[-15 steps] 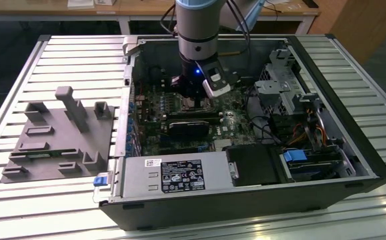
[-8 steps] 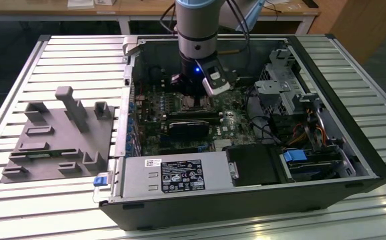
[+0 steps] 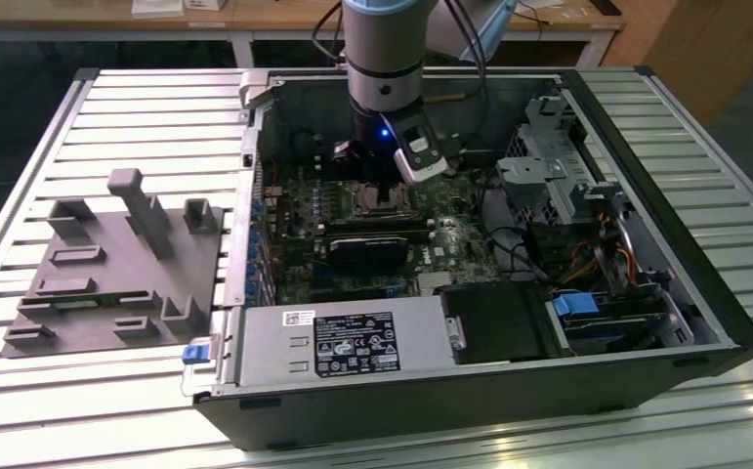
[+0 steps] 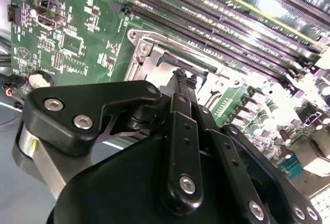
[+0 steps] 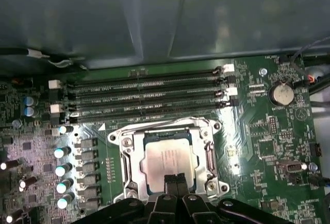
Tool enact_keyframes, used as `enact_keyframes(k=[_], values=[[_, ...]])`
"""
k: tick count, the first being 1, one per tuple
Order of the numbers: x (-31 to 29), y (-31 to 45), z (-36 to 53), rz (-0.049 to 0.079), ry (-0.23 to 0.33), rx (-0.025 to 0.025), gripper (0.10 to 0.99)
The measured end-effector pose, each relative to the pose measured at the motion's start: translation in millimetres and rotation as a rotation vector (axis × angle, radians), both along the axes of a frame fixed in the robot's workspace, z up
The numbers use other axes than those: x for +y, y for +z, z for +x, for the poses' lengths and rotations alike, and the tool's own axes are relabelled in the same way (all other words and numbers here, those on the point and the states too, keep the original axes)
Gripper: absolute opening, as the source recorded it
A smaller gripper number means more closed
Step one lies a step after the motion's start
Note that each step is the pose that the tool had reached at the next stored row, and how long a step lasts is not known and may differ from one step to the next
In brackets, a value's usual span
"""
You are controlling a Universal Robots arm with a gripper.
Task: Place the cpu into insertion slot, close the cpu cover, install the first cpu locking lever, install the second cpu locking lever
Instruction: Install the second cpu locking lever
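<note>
Gripper [image 5: 176, 182] poised directly over insertion slot [image 5: 167, 163] on motherboard [image 5: 268, 147], inside open computer case [image 3: 689, 322]. Fingertips [image 4: 183, 75] pressed together, gripping nothing. Cpu [image 5: 170, 162] seated in slot, silver top exposed within cpu cover [image 5: 129, 168] frame. Judgement: placement done, cover stage in hand; levers' state unclear. Next move demands precise, gentle contact near socket.

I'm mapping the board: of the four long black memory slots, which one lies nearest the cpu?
The memory slot at the end of the row beside the cpu cover, bordering the frame around the cpu; the other three lie beyond it, toward the case wall.
</note>
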State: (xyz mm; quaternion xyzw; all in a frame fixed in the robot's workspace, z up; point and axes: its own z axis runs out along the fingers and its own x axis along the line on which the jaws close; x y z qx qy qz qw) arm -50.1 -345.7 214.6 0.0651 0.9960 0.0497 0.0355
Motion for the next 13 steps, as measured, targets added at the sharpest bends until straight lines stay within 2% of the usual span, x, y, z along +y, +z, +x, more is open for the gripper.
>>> enact_keyframes(k=[4,9,13], values=[[1.5,3.5,0.1,0.001,0.001,0.0001,0.106],[1.5,14.8,0.0,0.001,0.001,0.0001,0.106],[1.6,15.0,-0.1,0.001,0.001,0.0000,0.106]])
